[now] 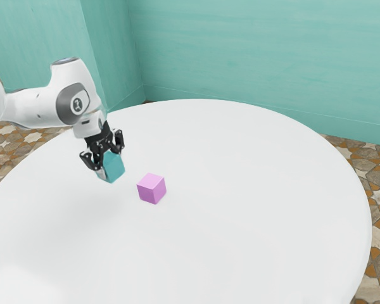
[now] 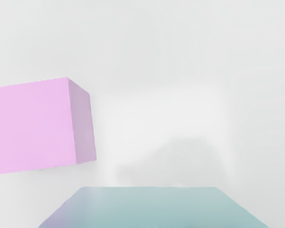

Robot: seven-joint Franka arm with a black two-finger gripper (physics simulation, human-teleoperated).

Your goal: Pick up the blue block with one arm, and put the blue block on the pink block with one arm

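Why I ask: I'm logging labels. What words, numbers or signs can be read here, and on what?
No text can be read.
Small white mark on the arm's dark joint cap: too small to read.
The blue block, pink block and table show no markings.

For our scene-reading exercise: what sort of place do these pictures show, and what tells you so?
Probably a simulated room set up for robot practice: a round white table, teal walls and a patterned tile floor, with the gripper shut on a blue block near a pink block.
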